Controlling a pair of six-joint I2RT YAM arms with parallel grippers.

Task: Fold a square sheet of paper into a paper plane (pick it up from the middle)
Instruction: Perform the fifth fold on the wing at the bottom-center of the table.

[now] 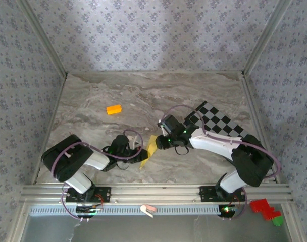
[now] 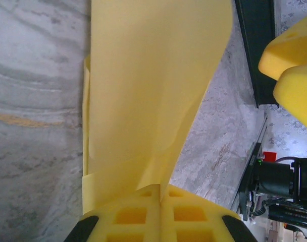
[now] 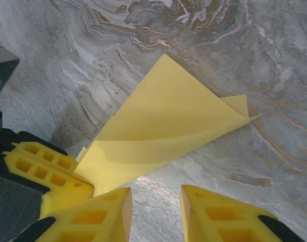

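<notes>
The square sheet of paper (image 1: 151,147) is pale yellow and folded into a pointed, layered shape, standing up off the marble table between the two grippers. My left gripper (image 2: 161,194) is shut on its lower edge, and the paper (image 2: 153,91) rises away from the pads. In the right wrist view the paper (image 3: 168,116) spreads as a triangle with a small flap at its right tip. My right gripper (image 3: 156,201) is open just short of the paper's near edge, with bare table between its fingers. Its left finger sits beside the left gripper's pads (image 3: 42,171).
A small orange block (image 1: 113,109) lies at the back left of the table. A black-and-white checkered board (image 1: 219,121) lies at the right, partly under the right arm. Patterned walls enclose three sides, and an aluminium rail (image 1: 153,191) runs along the near edge.
</notes>
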